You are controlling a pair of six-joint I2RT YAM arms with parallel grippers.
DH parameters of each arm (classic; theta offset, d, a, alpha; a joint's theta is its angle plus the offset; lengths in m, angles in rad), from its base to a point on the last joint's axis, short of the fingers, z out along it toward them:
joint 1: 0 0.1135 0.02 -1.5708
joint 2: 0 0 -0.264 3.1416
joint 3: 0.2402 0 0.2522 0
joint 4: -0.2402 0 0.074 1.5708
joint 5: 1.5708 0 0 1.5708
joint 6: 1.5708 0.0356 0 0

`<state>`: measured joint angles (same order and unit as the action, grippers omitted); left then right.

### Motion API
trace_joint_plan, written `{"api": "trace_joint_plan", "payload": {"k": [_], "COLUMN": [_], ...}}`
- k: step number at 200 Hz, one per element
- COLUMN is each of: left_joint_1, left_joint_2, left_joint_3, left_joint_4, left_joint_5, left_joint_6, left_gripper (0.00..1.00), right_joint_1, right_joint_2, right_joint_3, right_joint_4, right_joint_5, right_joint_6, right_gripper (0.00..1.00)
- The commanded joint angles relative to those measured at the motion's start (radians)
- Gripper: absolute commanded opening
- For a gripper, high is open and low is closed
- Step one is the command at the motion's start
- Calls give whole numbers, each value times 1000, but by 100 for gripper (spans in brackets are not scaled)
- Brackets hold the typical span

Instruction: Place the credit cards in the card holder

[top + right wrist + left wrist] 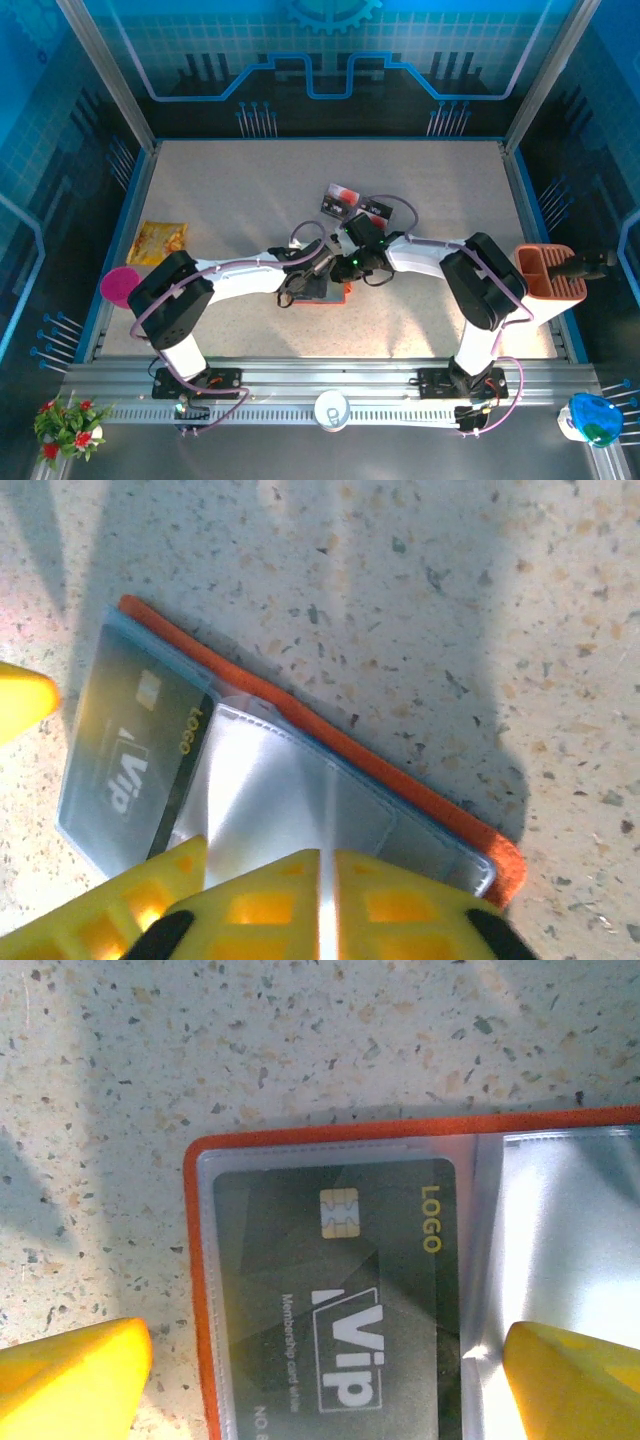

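The card holder (195, 1260) lies open mid-bench, a VIP card (340, 1290) in its pocket. The left gripper (325, 1360) straddles it, jaws wide; the right gripper (322, 875) is nearly closed over the other pocket — pinching it or not, I cannot tell. Two credit cards (341, 198) lie just beyond — a snack packet (160, 240) sits by the left edge.

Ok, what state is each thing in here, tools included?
card holder: open, flat on table.
VIP card: in a clear holder pocket.
loose credit cards: on table, outside holder.
left tool: open, over the VIP card.
right tool: nearly shut at holder's pocket; grip unclear.
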<state>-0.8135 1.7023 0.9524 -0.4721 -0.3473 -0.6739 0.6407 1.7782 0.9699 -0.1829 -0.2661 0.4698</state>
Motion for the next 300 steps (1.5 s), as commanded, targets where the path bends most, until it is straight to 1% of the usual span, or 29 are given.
{"api": "trace_joint_plan", "payload": {"k": [1,23,86,125,183,237,257,279,300], "left_joint_1": [5,4,5,4,5,4,5,8,12], "left_joint_2": [5,-1,-18,-23,-35,-44,-58,-84,-116], "left_joint_3": [-31,-39,-52,-56,-65,-69,-66,-63,-60], "left_joint_4": [-8,2,12,16,25,27,27,23,17], "left_joint_5": [3,9,10,14,16,17,12,4,1], "left_joint_6": [2,1,-4,-3,-3,2,4,10,17], "left_gripper": [91,90,88,88,88,88,89,90,91], "right_joint_1": [4,4,2,-3,-4,-7,-8,-9,-10], "right_joint_2": [-52,-48,2,33,64,72,68,65,62], "right_joint_3": [-14,-25,-34,-28,1,14,19,30,37], "right_joint_4": [-6,8,47,72,78,88,87,74,68], "right_joint_5": [11,11,-2,-40,-100,-136,-146,-151,-151], "right_joint_6": [27,42,73,91,101,120,123,121,121], "right_gripper": [21,28,35,35,30,29,29,33,34]}}
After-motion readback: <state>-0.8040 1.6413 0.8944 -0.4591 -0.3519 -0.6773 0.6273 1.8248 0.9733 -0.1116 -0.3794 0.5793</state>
